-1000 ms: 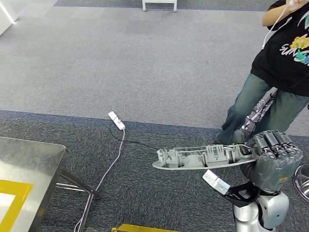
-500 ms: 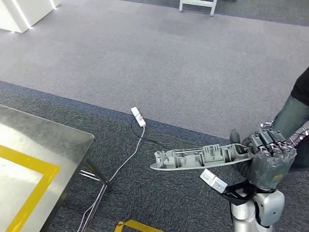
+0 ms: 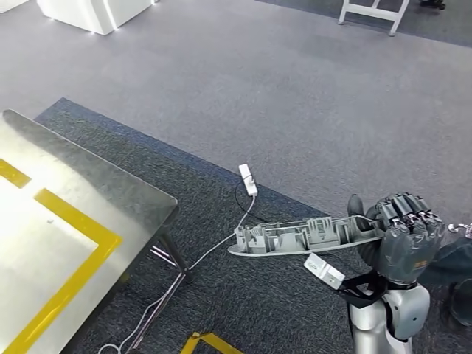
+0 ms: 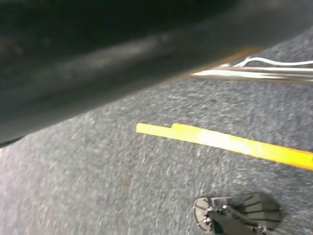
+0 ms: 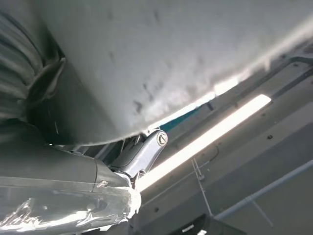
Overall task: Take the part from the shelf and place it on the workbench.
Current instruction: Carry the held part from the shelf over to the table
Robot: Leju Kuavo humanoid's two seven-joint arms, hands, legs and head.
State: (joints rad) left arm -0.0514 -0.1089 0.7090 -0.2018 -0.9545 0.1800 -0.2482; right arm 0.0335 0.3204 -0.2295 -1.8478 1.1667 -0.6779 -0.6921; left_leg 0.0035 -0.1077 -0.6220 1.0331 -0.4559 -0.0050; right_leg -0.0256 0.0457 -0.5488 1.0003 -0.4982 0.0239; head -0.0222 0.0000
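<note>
My right hand (image 3: pixel 403 240) grips one end of the part (image 3: pixel 300 236), a long grey plastic moulding with ribs and clips on its upper side. It juts out level to the left, above dark carpet. The steel workbench (image 3: pixel 111 192) with a yellow taped frame (image 3: pixel 72 221) stands at the left, its near corner a short way left of the part's free end. In the right wrist view the part's pale underside (image 5: pixel 166 58) lies close over my right hand (image 5: pixel 44 166), with ceiling lights beyond.
A white power strip (image 3: pixel 248 179) and its cables lie on the carpet between bench and part, running under the bench leg (image 3: pixel 175 258). A person's jeans leg (image 3: pixel 453 254) is at the right edge. Yellow floor tape (image 3: pixel 212 343) (image 4: pixel 229 142) marks the carpet.
The camera has swung left: the workbench now takes much more of the picture and the person has slid off to the right. The part stays held level in my right hand.
</note>
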